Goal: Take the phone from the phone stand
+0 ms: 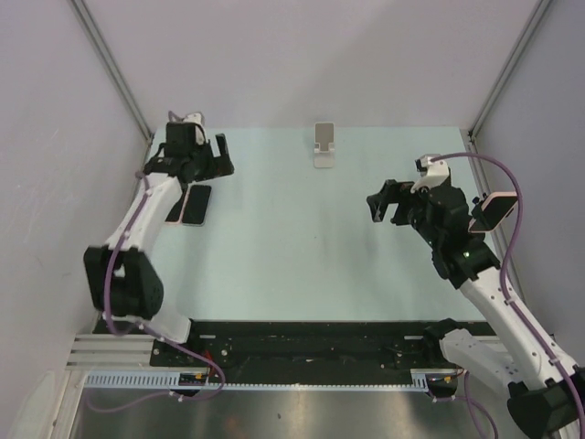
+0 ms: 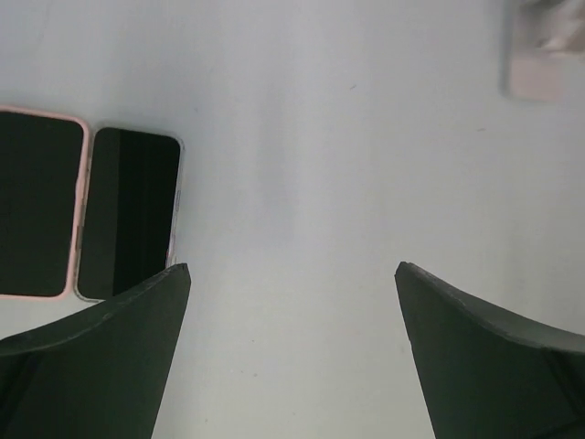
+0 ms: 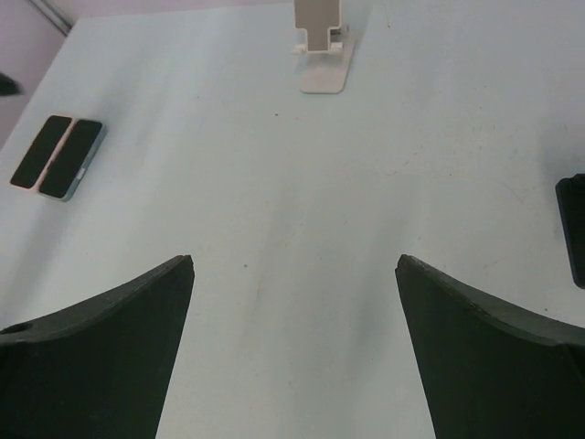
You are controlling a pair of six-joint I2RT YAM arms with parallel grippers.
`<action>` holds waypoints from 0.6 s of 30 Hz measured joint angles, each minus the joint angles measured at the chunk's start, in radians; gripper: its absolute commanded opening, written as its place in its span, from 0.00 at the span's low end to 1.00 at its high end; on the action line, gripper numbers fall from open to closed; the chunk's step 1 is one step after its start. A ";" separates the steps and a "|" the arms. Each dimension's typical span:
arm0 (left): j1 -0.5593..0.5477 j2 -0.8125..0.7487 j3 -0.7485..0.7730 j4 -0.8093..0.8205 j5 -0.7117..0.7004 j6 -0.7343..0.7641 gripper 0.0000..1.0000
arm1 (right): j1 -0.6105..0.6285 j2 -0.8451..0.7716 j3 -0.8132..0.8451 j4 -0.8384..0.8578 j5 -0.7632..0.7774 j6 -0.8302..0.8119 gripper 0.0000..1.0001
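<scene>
The white phone stand [image 1: 324, 146] stands at the back middle of the table and holds nothing; it also shows in the right wrist view [image 3: 322, 46] and, blurred, in the left wrist view [image 2: 547, 55]. Two phones lie flat, screens dark, side by side at the left: a pink-cased one [image 2: 37, 206] and a grey-cased one [image 2: 128, 215], the pair also showing from the top camera [image 1: 190, 204]. My left gripper [image 1: 218, 157] hovers open and empty just behind and to the right of them [image 2: 292, 274]. My right gripper [image 1: 386, 207] is open and empty above the table's right middle [image 3: 294, 265].
A dark flat object [image 3: 571, 229] shows at the right edge of the right wrist view. Grey walls close in the table on the left, back and right. The arm bases and a black rail [image 1: 302, 343] sit at the near edge.
</scene>
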 measured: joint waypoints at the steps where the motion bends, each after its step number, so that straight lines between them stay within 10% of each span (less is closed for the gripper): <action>1: -0.005 -0.076 -0.010 0.003 0.003 0.003 1.00 | -0.007 0.032 0.016 -0.004 0.000 0.000 0.98; 18: -0.118 -0.829 -0.488 0.111 0.051 0.131 1.00 | -0.425 0.519 0.193 0.010 -0.024 -0.029 0.97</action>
